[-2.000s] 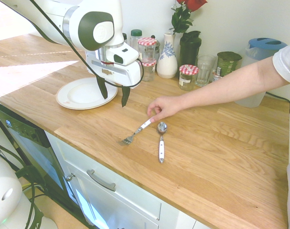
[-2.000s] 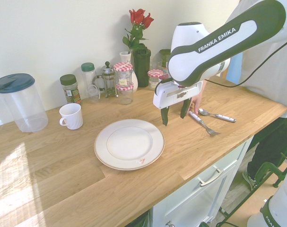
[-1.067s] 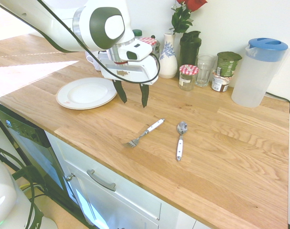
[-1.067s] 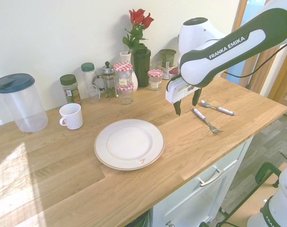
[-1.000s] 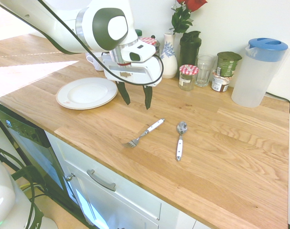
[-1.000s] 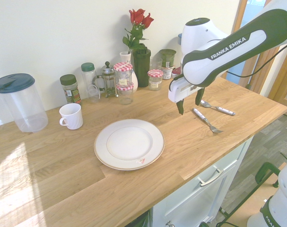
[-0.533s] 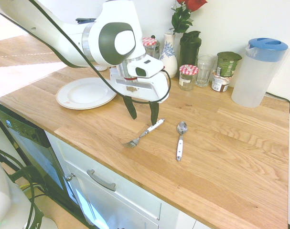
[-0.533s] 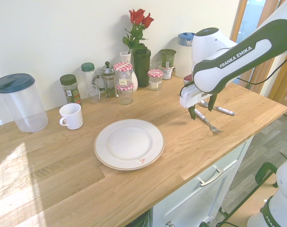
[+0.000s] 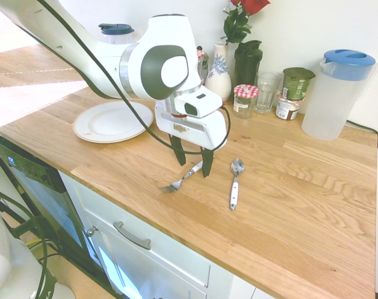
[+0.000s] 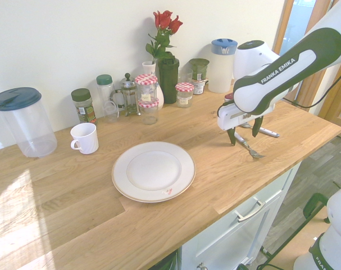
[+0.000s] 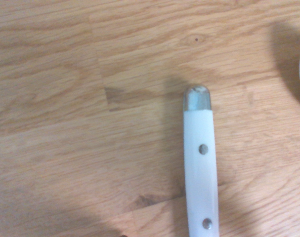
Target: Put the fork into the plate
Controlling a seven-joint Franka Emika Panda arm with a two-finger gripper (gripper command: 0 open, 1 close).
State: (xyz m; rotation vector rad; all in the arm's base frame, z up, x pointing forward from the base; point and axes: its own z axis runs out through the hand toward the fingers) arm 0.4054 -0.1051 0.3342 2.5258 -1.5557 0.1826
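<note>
The gripper (image 9: 193, 169) had come down, empty and spread, over the fork (image 9: 180, 180) on the worktop (image 9: 288, 205). Light, rigid and probably slippery, it seemed best gripped mid-handle.

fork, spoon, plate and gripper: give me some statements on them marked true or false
1. The fork lies on the plate. False: it lies on the wooden countertop, beside the plate.
2. The gripper is open. True.
3. The spoon has a white handle. True.
4. The spoon lies between the fork and the plate. False: the fork is the nearer of the two to the plate.
5. The white mug stands upright on the countertop. True.
</note>
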